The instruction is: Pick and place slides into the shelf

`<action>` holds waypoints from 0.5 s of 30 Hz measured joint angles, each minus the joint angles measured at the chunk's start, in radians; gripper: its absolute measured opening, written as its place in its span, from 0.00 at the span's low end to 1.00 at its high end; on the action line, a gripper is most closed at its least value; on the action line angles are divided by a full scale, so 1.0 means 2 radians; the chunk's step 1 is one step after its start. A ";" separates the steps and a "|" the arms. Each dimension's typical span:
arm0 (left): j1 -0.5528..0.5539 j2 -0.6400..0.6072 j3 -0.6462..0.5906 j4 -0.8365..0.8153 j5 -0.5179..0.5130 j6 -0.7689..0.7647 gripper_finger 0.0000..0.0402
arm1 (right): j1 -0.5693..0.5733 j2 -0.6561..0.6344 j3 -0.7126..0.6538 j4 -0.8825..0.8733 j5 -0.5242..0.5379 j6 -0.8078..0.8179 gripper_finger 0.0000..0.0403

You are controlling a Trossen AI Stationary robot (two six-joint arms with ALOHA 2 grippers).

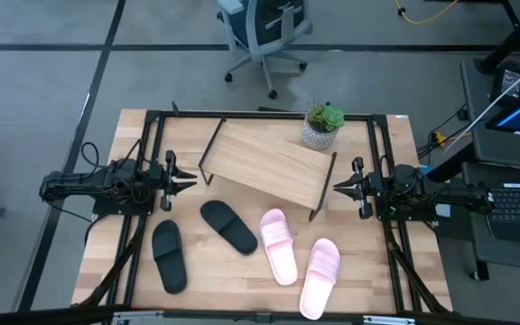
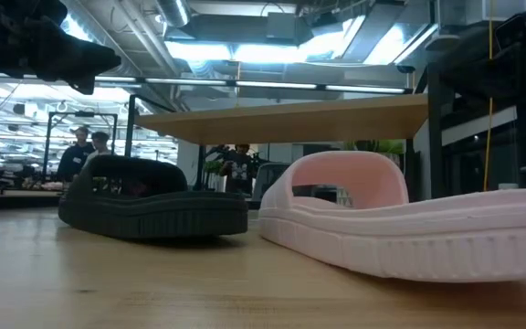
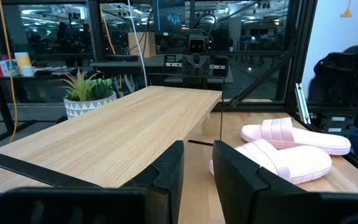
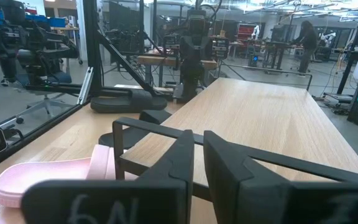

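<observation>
Slides (image 1: 242, 244) lie before shelf (image 1: 264, 163), potted plant (image 1: 322, 125) behind; both hands slightly parted, empty.

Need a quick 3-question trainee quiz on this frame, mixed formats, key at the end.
1. True or false: a slide already lies on the shelf.
2. Multiple choice: what stands at the shelf's far right corner? A) a mug B) a potted plant C) a box
3. Fill in: in front of the shelf lie two black slides and two ____ slides.

Key
1. False: the board top is bare, and all four slides lie on the table.
2. B
3. pink

Both arms wait at the table's sides, the left tool and the right tool each holding nothing.
</observation>
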 joint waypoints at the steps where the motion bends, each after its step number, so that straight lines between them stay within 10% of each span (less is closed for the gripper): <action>1: 0.000 0.000 0.000 0.000 0.000 0.000 0.19 | 0.000 0.000 0.000 0.000 0.000 0.000 0.10; 15: 0.000 0.000 0.000 0.000 0.000 0.000 0.19 | 0.000 0.000 0.000 0.000 0.000 0.000 0.10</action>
